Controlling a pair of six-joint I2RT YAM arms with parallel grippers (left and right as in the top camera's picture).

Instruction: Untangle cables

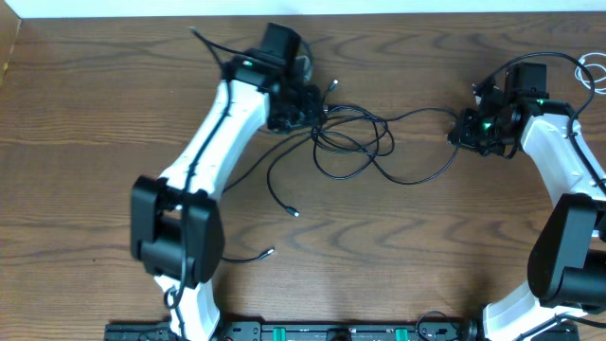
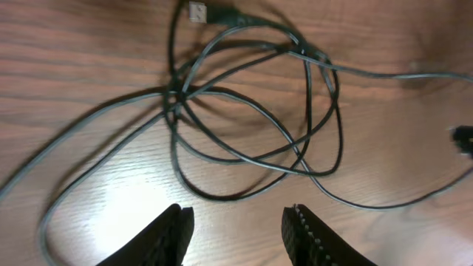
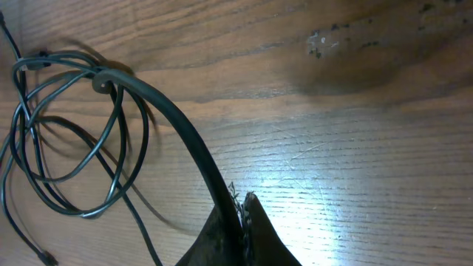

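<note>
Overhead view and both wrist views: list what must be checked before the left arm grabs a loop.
1. Left end effector open and empty: ok.
2. Right end effector shut on a thin black cable: ok.
3. Left end effector close to the tangle of thin black cables: ok, the loops lie just ahead of its fingers.
4. Tangle separated: not ok, several loops cross and overlap.
5. Which loop the held cable runs into: cannot tell.
6. Small silver-tipped plug end free of the loops: ok, it lies apart on the brown wooden table.
</note>
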